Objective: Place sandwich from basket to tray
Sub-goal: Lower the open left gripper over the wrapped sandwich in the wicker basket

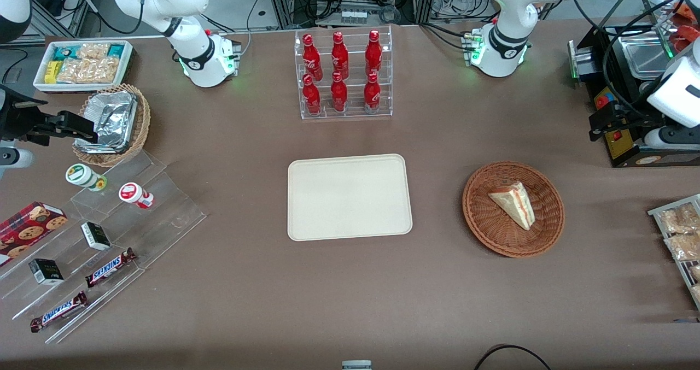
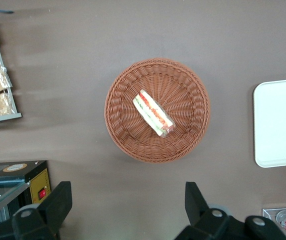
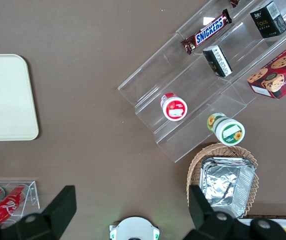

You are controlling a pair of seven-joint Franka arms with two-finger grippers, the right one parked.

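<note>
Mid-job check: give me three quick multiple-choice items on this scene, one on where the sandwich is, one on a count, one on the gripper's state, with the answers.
1. Where is the sandwich?
A. On the tray
B. In the reddish-brown basket
C. Held in the gripper

2. How many red bottles stand in the clear rack?
A. Four
B. Six
C. Eight

3. How is the left gripper?
A. Open, above the table near the basket
B. Shut on the sandwich
C. Resting on the tray

Answers:
1 B: the wedge lies inside the basket; the tray is bare.
2 B: the red bottles stand in two rows of three in the rack.
3 A: the left gripper has its fingers spread wide with nothing between them, looking down on the basket.
</note>
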